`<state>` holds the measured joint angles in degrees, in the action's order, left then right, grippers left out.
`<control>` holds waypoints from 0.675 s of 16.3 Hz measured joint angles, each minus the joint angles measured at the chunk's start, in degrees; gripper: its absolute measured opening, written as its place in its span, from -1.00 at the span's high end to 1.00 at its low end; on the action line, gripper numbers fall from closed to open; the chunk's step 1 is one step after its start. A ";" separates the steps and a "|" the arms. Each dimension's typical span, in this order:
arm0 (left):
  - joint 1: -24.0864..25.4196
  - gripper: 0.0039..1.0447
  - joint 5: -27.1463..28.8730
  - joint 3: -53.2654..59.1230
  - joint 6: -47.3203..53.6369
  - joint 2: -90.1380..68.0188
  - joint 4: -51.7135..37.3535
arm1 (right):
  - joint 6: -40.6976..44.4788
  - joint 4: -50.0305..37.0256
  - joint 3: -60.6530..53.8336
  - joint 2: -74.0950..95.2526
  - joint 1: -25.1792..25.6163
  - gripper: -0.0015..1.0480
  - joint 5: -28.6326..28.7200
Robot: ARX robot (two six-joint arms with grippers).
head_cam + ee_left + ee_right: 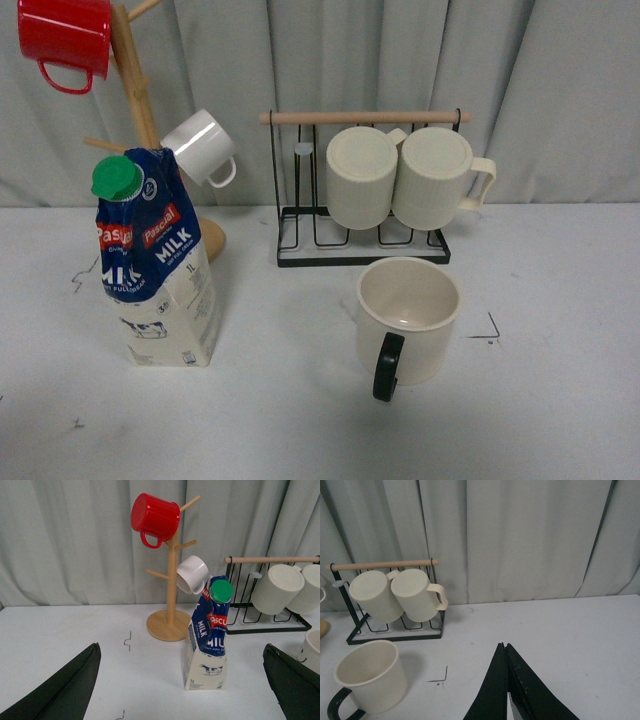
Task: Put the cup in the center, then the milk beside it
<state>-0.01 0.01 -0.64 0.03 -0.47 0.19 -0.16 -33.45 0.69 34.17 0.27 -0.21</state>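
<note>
You have cup (408, 318) upright on table (560, 400), just in front of wire mug rack (320, 259), black handle toward robot. Milk carton (160, 265) upright, left of rack, well apart from cup. Left gripper (181, 647) fingers spread wide, holding nothing. Right gripper (503, 647) fingers pressed together, empty.

Text only on tall blue-and-cream milk carton with green cap (160, 270): white "MILK" on blue panels, two faces; "Pascual" in white on red band above; small line beneath reads partly "FULL"; "1L" on cream base. Left wrist view (207, 650): "MILK", "1L" again.
</note>
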 joint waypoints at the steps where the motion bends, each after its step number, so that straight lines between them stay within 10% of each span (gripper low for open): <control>1: 0.00 -0.88 0.00 0.00 0.00 0.00 0.00 | 0.00 2.47 -0.02 -2.69 0.00 0.96 0.00; 11: 0.00 -0.88 0.00 0.00 0.00 0.00 0.00 | 0.00 15.89 -0.02 -16.72 0.00 0.96 0.00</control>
<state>-0.01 0.01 -0.64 0.03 -0.47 0.19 -0.16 -17.56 0.67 17.45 0.27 -0.21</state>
